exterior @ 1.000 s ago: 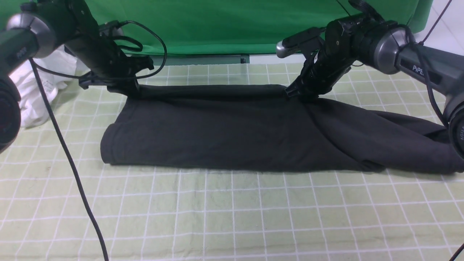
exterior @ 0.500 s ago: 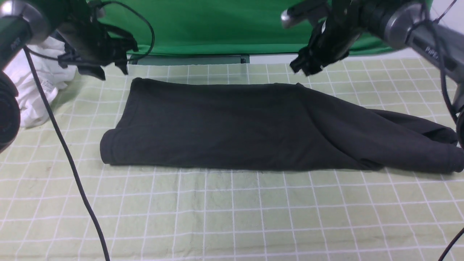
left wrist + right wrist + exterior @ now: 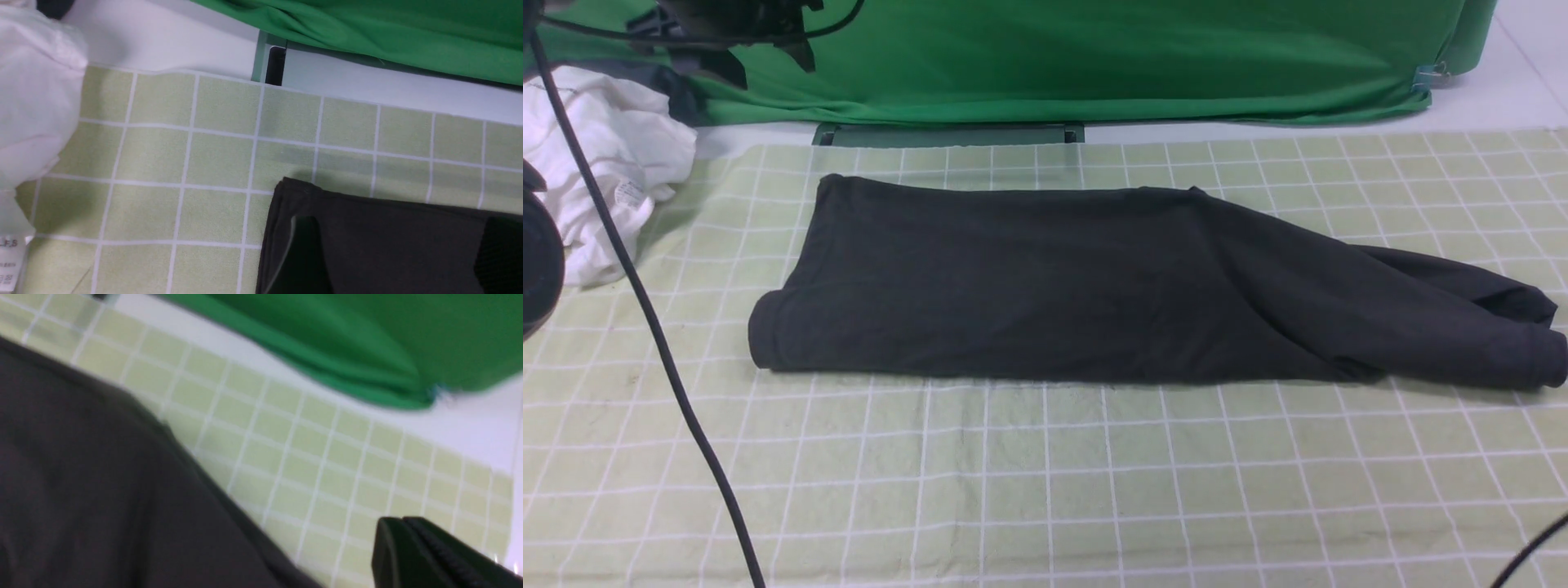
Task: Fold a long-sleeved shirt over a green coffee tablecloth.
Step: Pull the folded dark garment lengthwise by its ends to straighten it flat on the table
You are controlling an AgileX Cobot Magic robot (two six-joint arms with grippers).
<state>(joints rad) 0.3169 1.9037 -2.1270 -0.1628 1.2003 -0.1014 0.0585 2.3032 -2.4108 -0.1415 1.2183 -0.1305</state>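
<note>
The black shirt [image 3: 1054,286] lies folded into a long band across the far half of the checked tablecloth [image 3: 1045,490], its sleeve end reaching the tablecloth's right edge. The left gripper [image 3: 766,65] hangs released and empty above the tablecloth's far left corner; the right gripper [image 3: 394,528], clenched on nothing, hovers over the tablecloth's far right part

I've got the left pincer [image 3: 772,69] up high on the far left, jaws wide apart, empty. The right pincer [image 3: 404,539] is outside the front view, jaws closed on nothing.
</note>
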